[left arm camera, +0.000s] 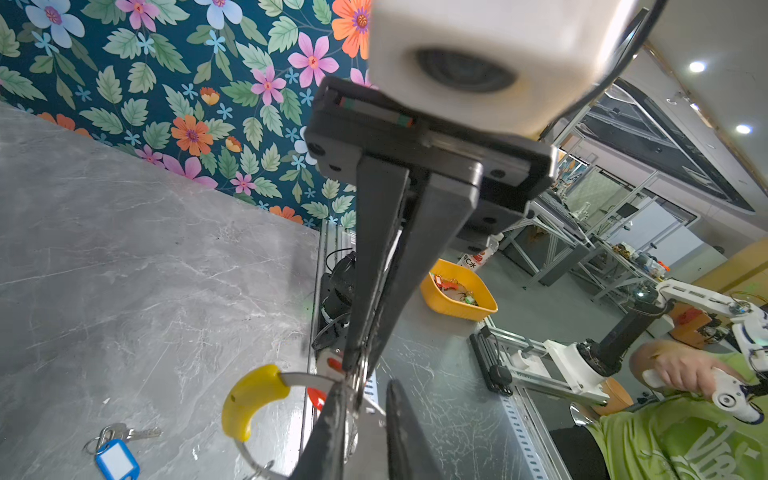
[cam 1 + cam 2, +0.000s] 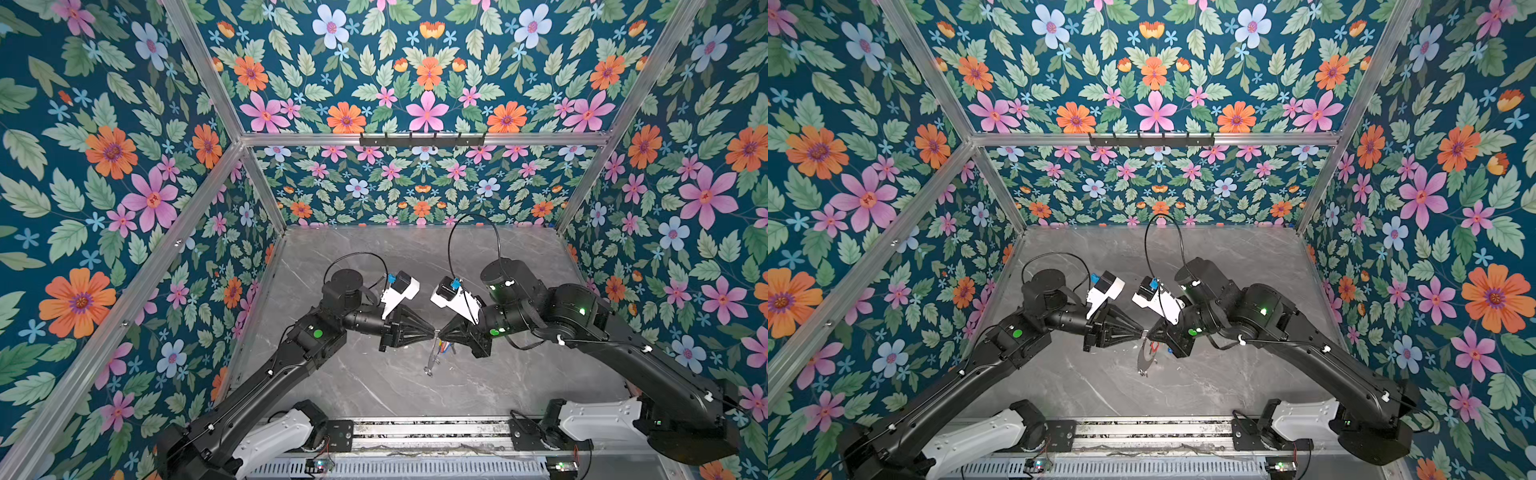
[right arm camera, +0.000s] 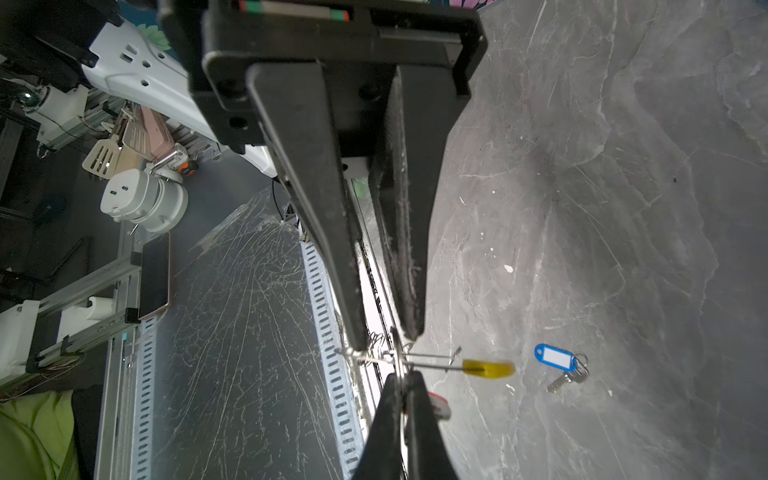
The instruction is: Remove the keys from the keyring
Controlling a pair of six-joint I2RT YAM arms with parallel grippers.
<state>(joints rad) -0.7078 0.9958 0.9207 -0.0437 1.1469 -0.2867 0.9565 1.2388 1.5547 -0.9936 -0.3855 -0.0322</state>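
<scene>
Though floral walls [image 2: 124, 166] crowd round, grey marbled tabletop [image 2: 374, 257] (scratched) — keyring [image 1: 249, 399] aloft.

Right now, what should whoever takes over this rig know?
The left tool has jaws narrowly apart around the keyring wire; grip unclear.
The right tool is shut on the keyring.
Done: the blue-tagged key lies loose on the table.
Left: the red tag shows at the keyring by the tools; its key is not yet off.
</scene>
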